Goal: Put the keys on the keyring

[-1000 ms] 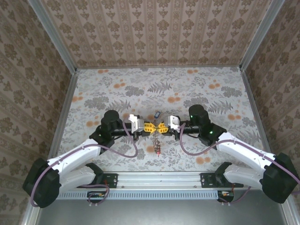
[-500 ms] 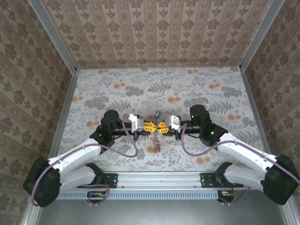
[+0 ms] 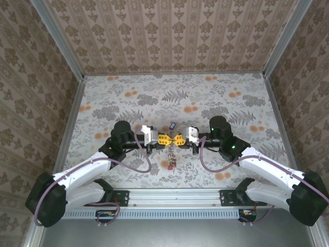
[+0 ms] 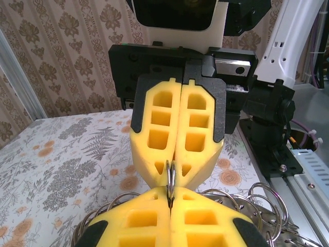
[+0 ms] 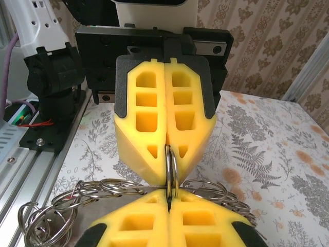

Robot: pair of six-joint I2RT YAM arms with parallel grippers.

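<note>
Both grippers meet tip to tip above the middle of the table, left gripper [image 3: 165, 139] and right gripper [image 3: 178, 139]. Each is shut on the same thin metal split ring [image 4: 171, 172], seen edge-on between the yellow fingers. The left wrist view has my left gripper [image 4: 169, 191] at the bottom and the right one facing it. From the right gripper [image 5: 168, 194], the ring [image 5: 171, 164] stands upright in the pinch. Several more split rings [image 5: 49, 216] fan out on a flat grey band [image 5: 85, 203], apparently the keyring. A bunch of keys [image 3: 172, 163] hangs below the grippers.
A small blue key tag lies on the flowered table [image 3: 205, 98] just behind the grippers. Patterned walls enclose the table on three sides. The rail [image 3: 175, 195] with the arm bases runs along the near edge.
The hanging bunch of keys has swung slightly beneath the grippers. The right arm has shifted a touch to the right. Both grippers stay tip to tip.
</note>
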